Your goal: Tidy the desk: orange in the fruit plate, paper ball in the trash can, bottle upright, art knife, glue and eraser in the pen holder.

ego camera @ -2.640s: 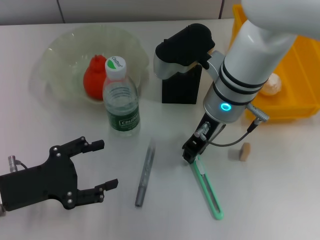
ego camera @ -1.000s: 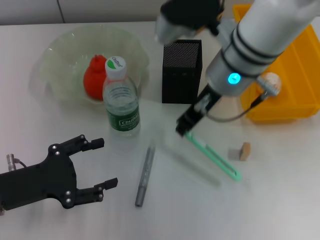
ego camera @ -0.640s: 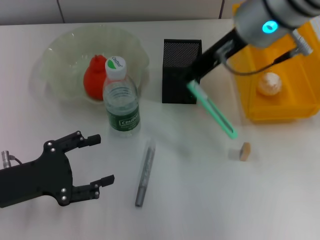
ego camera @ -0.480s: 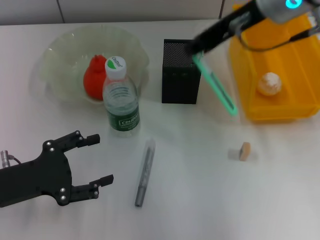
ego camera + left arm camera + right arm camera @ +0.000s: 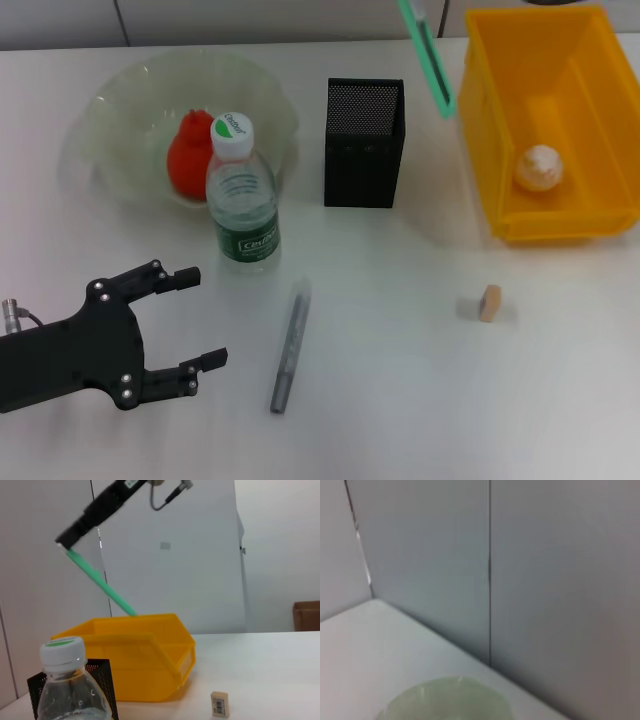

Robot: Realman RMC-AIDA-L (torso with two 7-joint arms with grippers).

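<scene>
My right gripper (image 5: 64,543) shows only in the left wrist view. It is shut on the top end of the green art knife (image 5: 427,52) and holds it tilted, high in the air near the black mesh pen holder (image 5: 364,141) and the yellow bin (image 5: 590,215). The orange (image 5: 186,158) lies in the clear fruit plate (image 5: 120,110). The bottle (image 5: 241,198) stands upright in front of the plate. The paper ball (image 5: 541,168) lies in the yellow bin. The eraser (image 5: 489,302) and the grey glue stick (image 5: 289,346) lie on the table. My left gripper (image 5: 205,315) is open and empty at the front left.
The white table (image 5: 400,400) ends at a grey wall at the back. The left wrist view shows the bottle (image 5: 70,680), pen holder (image 5: 102,677), bin (image 5: 145,665) and eraser (image 5: 219,703). The right wrist view shows the plate's rim (image 5: 450,697).
My right arm has lifted the green art knife off the table and carried it up and back, to the head view's top edge. My left gripper has barely shifted.
</scene>
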